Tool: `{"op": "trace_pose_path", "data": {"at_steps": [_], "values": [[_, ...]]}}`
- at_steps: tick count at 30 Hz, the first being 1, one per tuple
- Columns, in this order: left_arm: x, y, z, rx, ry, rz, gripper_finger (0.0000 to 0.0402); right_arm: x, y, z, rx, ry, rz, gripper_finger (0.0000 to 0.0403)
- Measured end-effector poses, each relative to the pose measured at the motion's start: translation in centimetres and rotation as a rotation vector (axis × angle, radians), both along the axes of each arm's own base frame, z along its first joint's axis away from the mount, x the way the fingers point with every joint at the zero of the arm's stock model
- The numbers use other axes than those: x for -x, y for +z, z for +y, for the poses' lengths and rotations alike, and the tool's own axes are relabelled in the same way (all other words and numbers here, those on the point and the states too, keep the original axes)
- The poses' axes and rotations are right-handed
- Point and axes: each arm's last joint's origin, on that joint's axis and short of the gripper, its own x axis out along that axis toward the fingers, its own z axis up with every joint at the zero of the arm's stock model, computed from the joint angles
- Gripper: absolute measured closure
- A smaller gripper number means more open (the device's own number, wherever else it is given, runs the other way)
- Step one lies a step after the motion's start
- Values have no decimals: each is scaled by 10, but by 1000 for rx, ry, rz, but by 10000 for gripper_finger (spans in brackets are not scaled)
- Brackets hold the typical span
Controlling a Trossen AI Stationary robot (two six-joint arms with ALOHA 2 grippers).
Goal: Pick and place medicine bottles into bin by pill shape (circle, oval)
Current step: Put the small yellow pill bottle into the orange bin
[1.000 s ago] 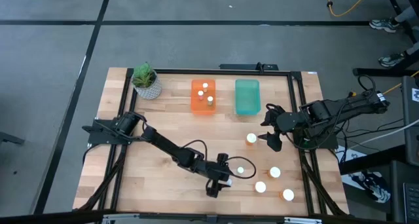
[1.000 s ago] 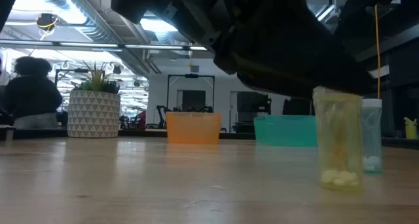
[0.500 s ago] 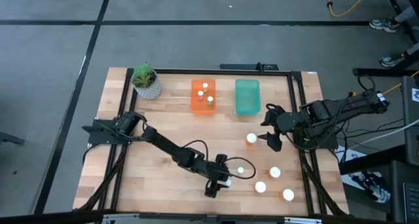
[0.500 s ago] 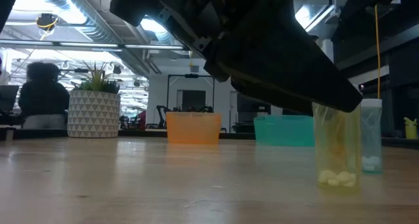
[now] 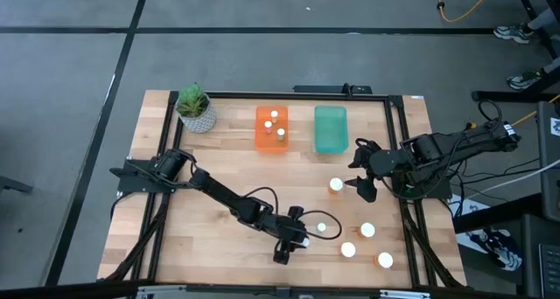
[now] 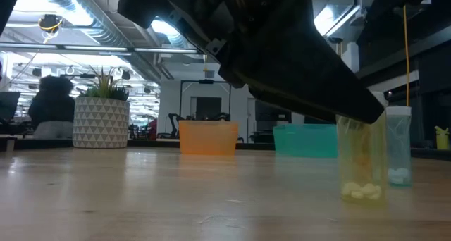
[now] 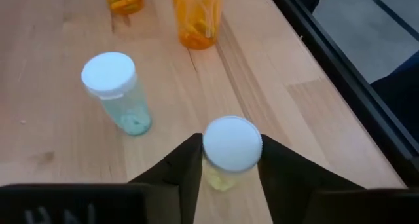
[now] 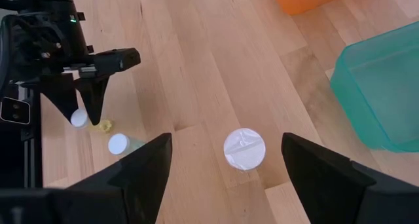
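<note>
A small yellowish bottle (image 5: 321,227) with a white cap stands upright near the table's front, and my left gripper (image 7: 230,164) is shut on it. In the low view it (image 6: 362,172) shows pale pills at its bottom. My right gripper (image 5: 361,191) hangs open at the right, above a white-capped bottle (image 8: 244,149) that stands on the table apart from its fingers. Three more capped bottles (image 5: 367,231) stand at the front right. The orange bin (image 5: 272,129) holds three bottles. The teal bin (image 5: 331,128) is beside it. My left gripper pinches the yellowish bottle between its two fingers at the cap's two sides (image 7: 208,149). The fingers slant down from the table's left. The bottle stands upright with its base (image 6: 363,197) on the table.
A blue-green bottle (image 7: 118,93) and two amber bottles (image 7: 196,18) stand just beyond the held one. A potted plant (image 5: 196,108) is at the far left corner. A black frame rail (image 5: 398,159) runs along the right edge. A person (image 6: 49,107) sits in the room behind.
My left gripper has shut onto the yellowish bottle, its fingers coming in against the cap. The arm has stayed where it was, and the bottle still stands on the table.
</note>
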Motion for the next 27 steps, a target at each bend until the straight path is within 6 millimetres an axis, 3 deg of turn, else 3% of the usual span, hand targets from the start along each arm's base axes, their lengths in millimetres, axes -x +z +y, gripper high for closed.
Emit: {"op": "trace_pose_path", "data": {"at_steps": [5,13,22,27], "values": [[-1,9,7,-18,6,-18,293,0,0,0,-1,-1,0,114],[24,77,41,-167,-25,25,296,1,0,0,0,-3,7,114],[74,162,113,-343,88,34,296,0,0,0,-1,-3,6,114],[97,182,163,-397,169,37,297,0,0,-1,23,-19,0,114]]}}
